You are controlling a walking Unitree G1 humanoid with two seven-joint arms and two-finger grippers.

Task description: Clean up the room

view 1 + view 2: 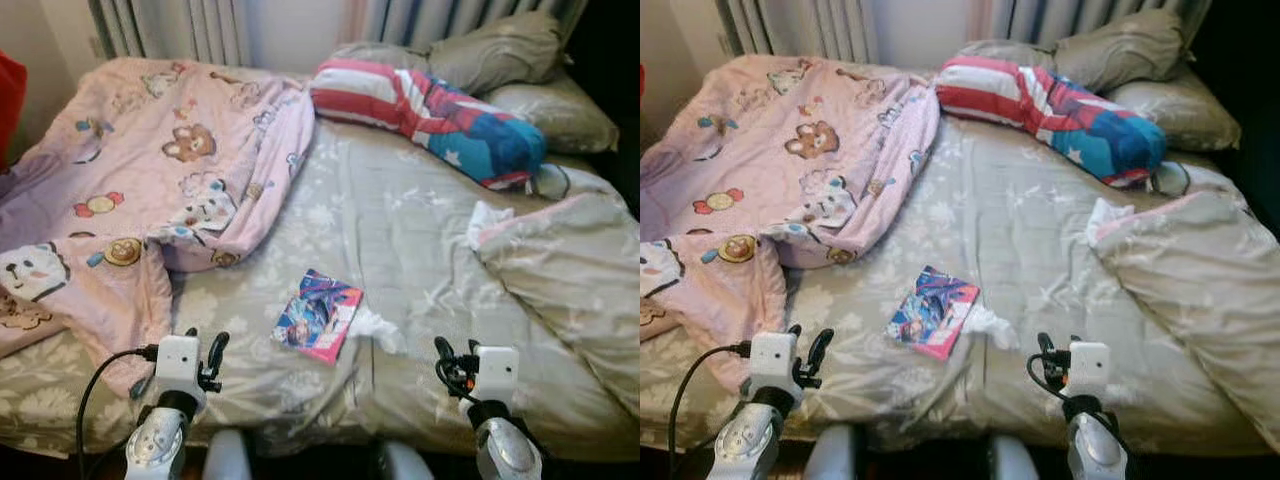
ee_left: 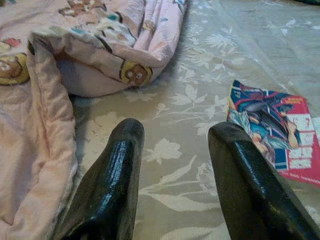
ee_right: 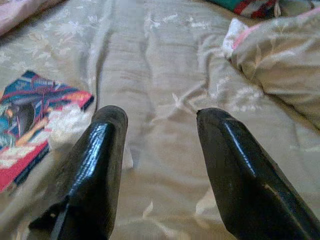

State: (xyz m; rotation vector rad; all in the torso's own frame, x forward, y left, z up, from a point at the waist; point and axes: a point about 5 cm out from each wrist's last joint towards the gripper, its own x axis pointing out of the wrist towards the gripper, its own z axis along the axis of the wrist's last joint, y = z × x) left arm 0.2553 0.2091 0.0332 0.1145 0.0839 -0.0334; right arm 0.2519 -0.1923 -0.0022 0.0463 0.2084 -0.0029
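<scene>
Colourful comic book flat on bed.

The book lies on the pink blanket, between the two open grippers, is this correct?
Not quite. The book lies on the grey sheet, beside the pink blanket, as the left eye view shows. It is between the open left gripper and right gripper.

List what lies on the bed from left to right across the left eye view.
Pink cartoon blanket → colourful book → white crumpled tissue → striped red, white and blue pillow → grey folded duvet.
</scene>
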